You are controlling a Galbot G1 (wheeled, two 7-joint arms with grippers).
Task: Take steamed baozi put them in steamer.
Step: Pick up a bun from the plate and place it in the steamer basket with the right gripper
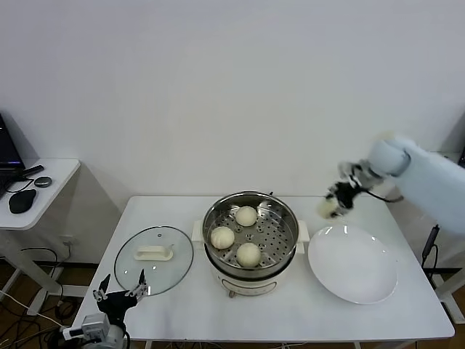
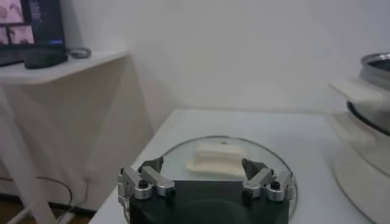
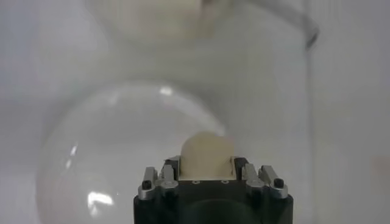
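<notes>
White worktop (image 1: 182, 305): right tool (image 1: 336, 202), right of frame, grips the last baozi (image 1: 327, 207) above the plate (image 1: 363, 283); a loose hold could drop it short of the steamer (image 1: 287, 218). Left tool (image 1: 120, 297) idles released, lower left.

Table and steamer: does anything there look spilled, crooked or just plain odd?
Nothing stands out. Three baozi sit on the perforated tray of the steamer, the glass lid lies flat beside it, and the white plate is bare. The right hand holds a fourth bun above the plate's far edge; the left hand waits open near the lid.
</notes>
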